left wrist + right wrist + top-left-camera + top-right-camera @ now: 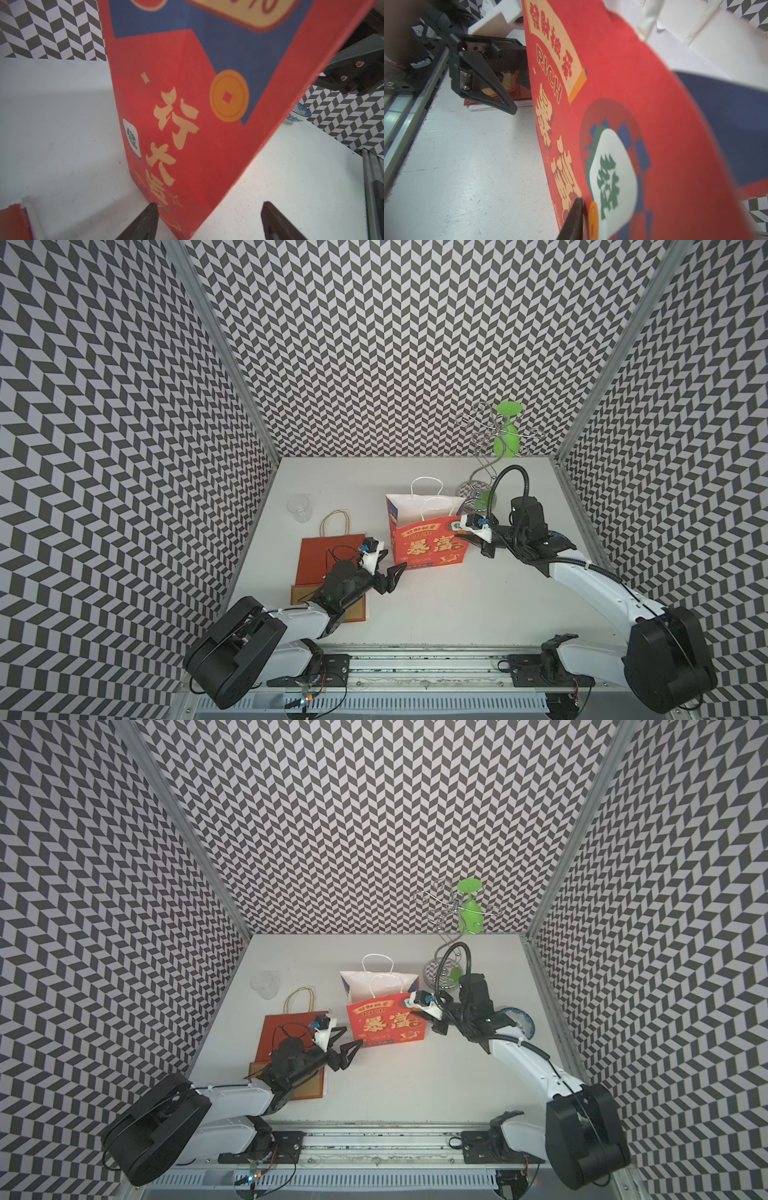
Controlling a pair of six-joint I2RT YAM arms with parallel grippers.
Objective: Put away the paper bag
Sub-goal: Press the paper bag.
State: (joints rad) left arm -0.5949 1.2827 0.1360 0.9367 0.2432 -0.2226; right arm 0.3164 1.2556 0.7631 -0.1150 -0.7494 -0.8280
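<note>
Bag (428,549) upright at mid-bench (457,614), a pincer at each side.

The bag, printed red with white handles, is stood open-topped at the middle of the bench. The left pincer (392,563) is held wide open at the bag's near left bottom corner, and in the left wrist view that corner is seen between the two fingertips (148,220), unclamped. The right pincer (462,534) is set at the bag's upper right edge. One finger (574,218) is laid against the printed front and the other is hidden, so whether the paper is gripped cannot be told. A flat bag (328,556) is laid to the left, partly under the left arm, with a clear cup (298,508) farther back. A wire rack (484,472) carrying a green goblet (507,439) is stood at the far right.
</note>
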